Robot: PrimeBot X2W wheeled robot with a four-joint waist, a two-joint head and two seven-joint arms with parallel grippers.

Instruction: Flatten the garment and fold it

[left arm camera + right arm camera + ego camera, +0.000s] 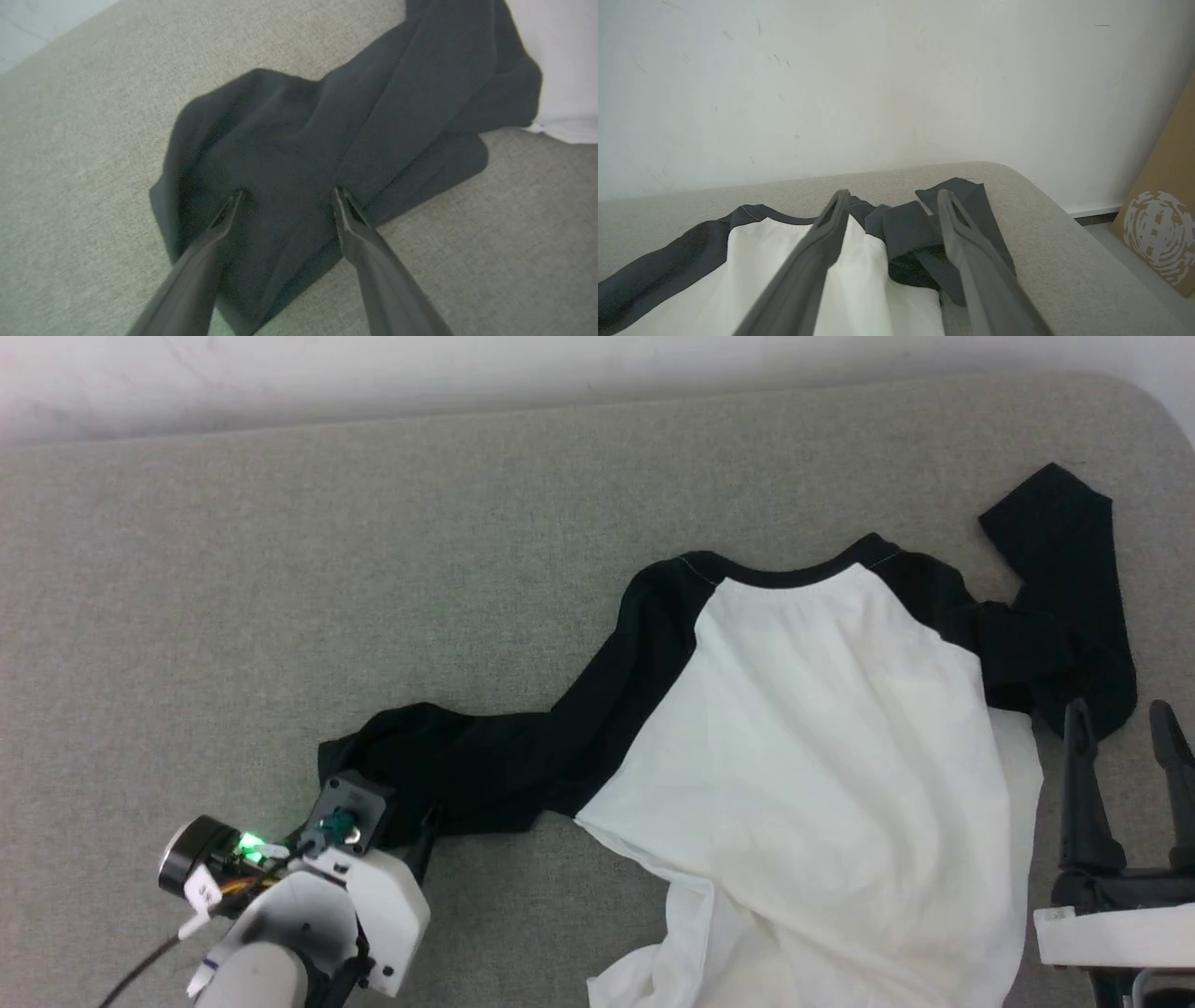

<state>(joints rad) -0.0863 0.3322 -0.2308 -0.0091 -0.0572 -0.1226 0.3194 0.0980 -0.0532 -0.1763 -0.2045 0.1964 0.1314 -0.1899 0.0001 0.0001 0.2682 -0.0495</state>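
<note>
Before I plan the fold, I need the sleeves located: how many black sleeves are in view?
2. One sleeve stretches left, its end under the open left pincer; the other sleeve lies crumpled at the right, beyond the right pincer.

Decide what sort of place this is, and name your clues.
Probably an indoor room, perhaps a workshop: a grey fabric-covered surface set against a scuffed white wall, with printed cardboard beside it.

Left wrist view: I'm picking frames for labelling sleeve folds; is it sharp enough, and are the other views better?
Left wrist view: soft, dim; black folds of the garment barely separate, left hand blurred. Head view: even light, sharper, white body nearly featureless. Right wrist view: right hand soft.
</note>
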